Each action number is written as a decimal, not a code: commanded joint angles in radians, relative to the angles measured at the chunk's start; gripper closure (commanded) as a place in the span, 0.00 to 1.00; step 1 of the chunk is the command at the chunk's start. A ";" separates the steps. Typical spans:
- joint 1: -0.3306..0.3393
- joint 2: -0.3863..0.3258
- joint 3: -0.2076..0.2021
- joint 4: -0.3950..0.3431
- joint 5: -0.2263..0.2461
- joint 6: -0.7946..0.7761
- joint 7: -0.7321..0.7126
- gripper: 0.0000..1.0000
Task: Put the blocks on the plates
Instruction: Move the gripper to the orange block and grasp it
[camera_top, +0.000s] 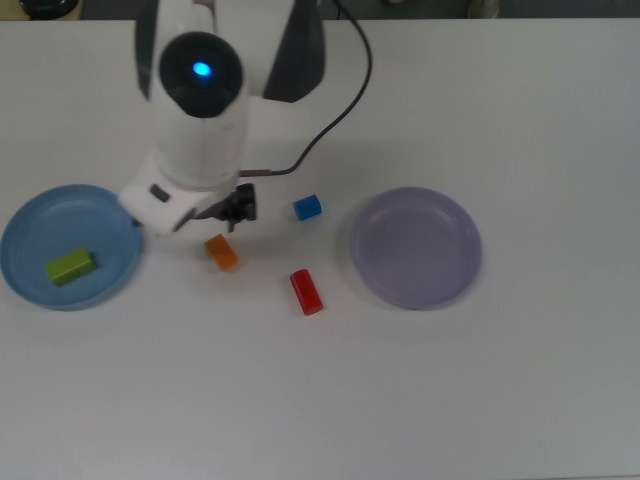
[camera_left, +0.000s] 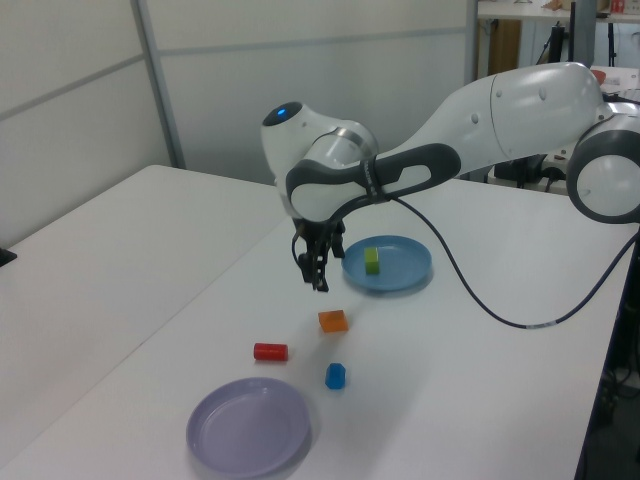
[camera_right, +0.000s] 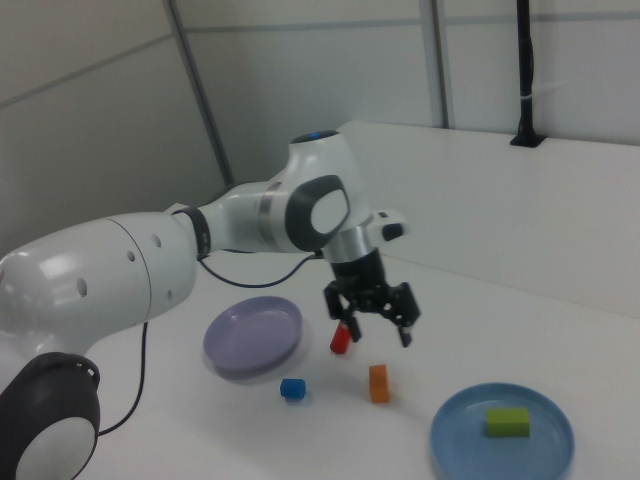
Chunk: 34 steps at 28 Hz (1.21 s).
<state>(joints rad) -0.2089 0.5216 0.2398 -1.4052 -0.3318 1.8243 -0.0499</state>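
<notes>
We see the white arm reach over the white worktop (camera_top: 520, 380) with its wrist turned downward, so that the end effector (camera_right: 374, 318) hangs in the air above the orange block (camera_right: 378, 383); its black fingers (camera_right: 405, 322) stand apart and carry nothing. In the top view the arm's bulky wrist housing hides most of the end effector (camera_top: 232, 208).

The orange block (camera_top: 222, 252) is a small matte oblong, lying flat on the worktop. Taking it as our landmark in the top view: the blue cube (camera_top: 307, 207) lies near it toward the upper right, the red oblong (camera_top: 306, 291) near it toward the lower right, and the lavender plate (camera_top: 416, 247), round, shallow and raised at the rim, lies well beyond both on the right. To the landmark's left sits the light blue plate (camera_top: 30, 215), of like shape, with the green block (camera_top: 69, 267) resting on it. A black cable (camera_top: 340, 105) trails from the arm across the worktop.
</notes>
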 joint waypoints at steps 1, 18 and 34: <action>0.039 -0.002 0.003 -0.034 -0.035 -0.033 -0.019 0.00; 0.062 0.115 0.001 -0.034 -0.184 0.000 -0.016 0.01; 0.062 0.147 -0.001 -0.029 -0.200 0.013 -0.025 1.00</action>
<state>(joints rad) -0.1527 0.6606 0.2447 -1.4396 -0.5144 1.8171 -0.0571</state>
